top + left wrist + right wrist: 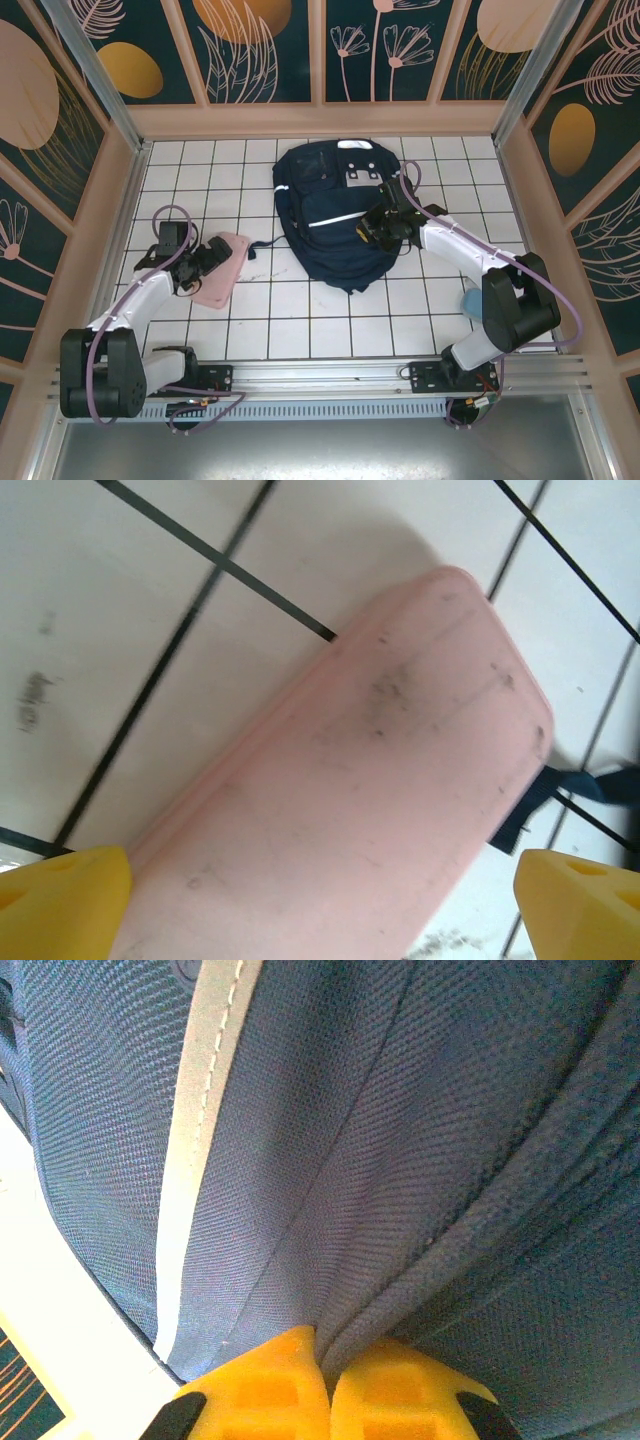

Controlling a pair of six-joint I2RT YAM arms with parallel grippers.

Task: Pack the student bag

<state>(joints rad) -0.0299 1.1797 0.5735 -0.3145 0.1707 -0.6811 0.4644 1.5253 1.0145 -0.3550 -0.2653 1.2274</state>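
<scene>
Near the worktop's (300, 320) left edge the released left hand (200, 262) hangs over a pink case (225, 272); best to straddle its narrow width before closing. The student bag (325, 200) lies mid-worktop toward the far edge, a fold on its right side grasped by the clenched right hand (378, 228). Whether its zip is open is hidden.

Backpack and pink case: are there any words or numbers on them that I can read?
None can be read.
student bag: no words show; the grey patches near its top are too small to tell if they carry print.
pink case: no letters, just dark scuff marks.
wall panels: leaf and circle drawings, no words.
</scene>
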